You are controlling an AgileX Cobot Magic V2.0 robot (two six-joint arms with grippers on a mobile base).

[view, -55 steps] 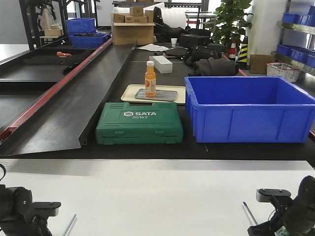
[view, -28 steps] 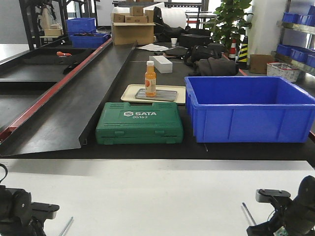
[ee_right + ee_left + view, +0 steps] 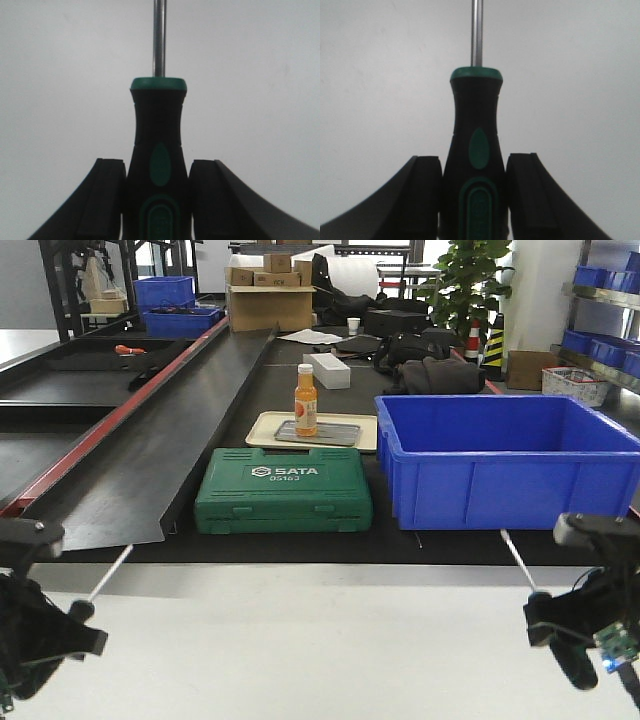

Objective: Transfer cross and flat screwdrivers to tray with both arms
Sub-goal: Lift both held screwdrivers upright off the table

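Riding higher above table [image 3: 320, 640]: left claw [image 3: 475, 160], right claw [image 3: 157, 162], each clamping screwdriver [image 3: 476, 110].

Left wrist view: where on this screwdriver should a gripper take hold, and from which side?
The thick black-and-green handle of the screwdriver, from the butt end, one finger on each flank, as the left gripper has it now. The handle is broad and waisted, so a grip seats well; the steel shaft is thin, round and likely to slip.

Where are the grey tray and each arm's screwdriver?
grey tray [image 3: 340, 434]: front view, bare floor.
left screwdriver [image 3: 476, 125]: left wrist view, handle.
right screwdriver [image 3: 159, 125]: right wrist view, handle.
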